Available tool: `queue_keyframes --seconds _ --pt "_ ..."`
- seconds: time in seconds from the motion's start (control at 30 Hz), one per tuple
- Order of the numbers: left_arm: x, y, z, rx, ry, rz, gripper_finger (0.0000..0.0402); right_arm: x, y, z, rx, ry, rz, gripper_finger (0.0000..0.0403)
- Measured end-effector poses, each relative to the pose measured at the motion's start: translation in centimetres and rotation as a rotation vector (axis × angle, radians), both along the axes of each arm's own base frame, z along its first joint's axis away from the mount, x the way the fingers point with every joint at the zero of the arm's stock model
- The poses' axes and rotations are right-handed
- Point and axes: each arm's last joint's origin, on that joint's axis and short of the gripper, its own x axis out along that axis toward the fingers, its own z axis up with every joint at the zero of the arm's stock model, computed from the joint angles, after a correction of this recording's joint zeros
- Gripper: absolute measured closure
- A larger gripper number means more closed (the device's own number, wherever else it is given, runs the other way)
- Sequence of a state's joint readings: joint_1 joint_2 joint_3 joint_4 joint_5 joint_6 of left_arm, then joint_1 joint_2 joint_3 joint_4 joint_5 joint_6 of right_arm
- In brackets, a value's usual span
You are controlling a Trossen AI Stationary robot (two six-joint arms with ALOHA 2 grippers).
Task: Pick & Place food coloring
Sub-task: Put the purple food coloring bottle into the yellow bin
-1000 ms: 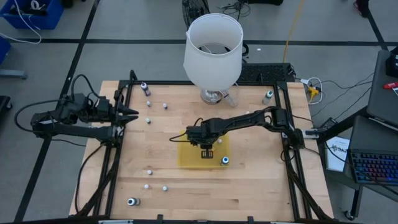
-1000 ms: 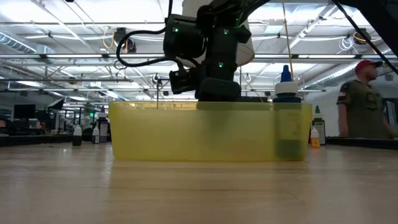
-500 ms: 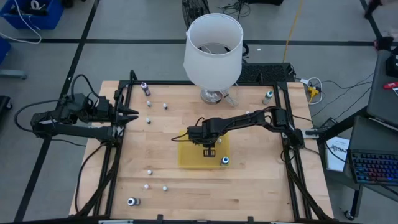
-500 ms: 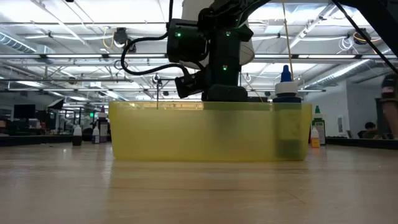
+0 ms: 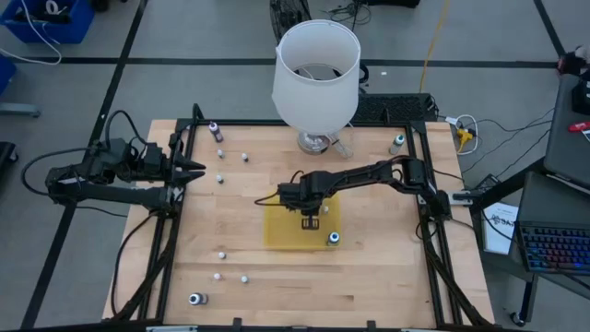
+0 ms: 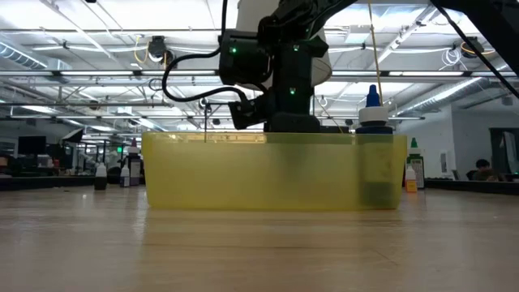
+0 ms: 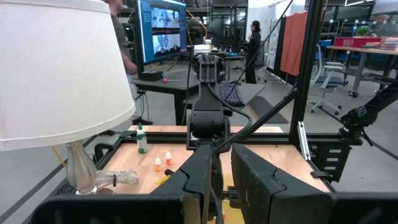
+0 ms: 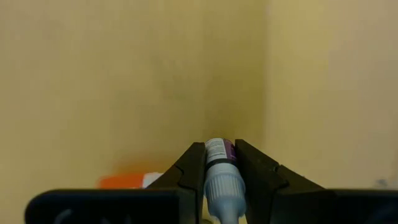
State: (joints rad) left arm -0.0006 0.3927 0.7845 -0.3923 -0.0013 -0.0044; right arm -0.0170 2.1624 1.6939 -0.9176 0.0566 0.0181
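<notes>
A tiny food coloring bottle (image 8: 218, 163) with a purple label and a whitish cap sits between the fingers of my right gripper (image 5: 311, 221), which points down into the yellow tray (image 5: 279, 231) at mid table. An orange-labelled bottle (image 8: 127, 181) lies on the tray floor beside it. A teal-topped bottle (image 5: 333, 238) stands upright in the tray's near right corner. Several more bottles (image 5: 219, 179) are scattered on the wood. In the low view the tray wall (image 6: 276, 174) hides the fingertips. My left gripper (image 5: 196, 170) waits slightly open at the table's left edge. My right gripper pinches the bottle's labelled body (image 8: 217, 151) between its two fingers (image 8: 193, 163). The fingers come from above and run along the bottle, whose cap end points back toward the wrist. Whether its lower end touches the tray floor, I cannot tell.
A big white lampshade on a glass base (image 5: 315, 74) stands at the far edge, just behind the tray. Dark bottles stand at the far left (image 5: 215, 130), far right (image 5: 398, 141) and near left (image 5: 195, 298). A black frame (image 5: 184, 122) rims the table.
My right gripper has tipped a little over the tray and stays inside it; its fingers keep the same gap.
</notes>
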Motion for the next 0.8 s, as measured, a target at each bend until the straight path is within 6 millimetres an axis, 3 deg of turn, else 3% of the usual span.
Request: queue_keyframes --seconds 0.5,0.8 --pt "0.0 0.0 0.0 0.0 0.0 0.0 0.0334 -0.7 0.0 -1.2 0.003 0.016 -0.001 0.034" --pt "0.0 0.0 0.0 0.0 -0.001 0.0 0.0334 -0.8 0.1 0.0 0.005 -0.03 0.002 0.0286"
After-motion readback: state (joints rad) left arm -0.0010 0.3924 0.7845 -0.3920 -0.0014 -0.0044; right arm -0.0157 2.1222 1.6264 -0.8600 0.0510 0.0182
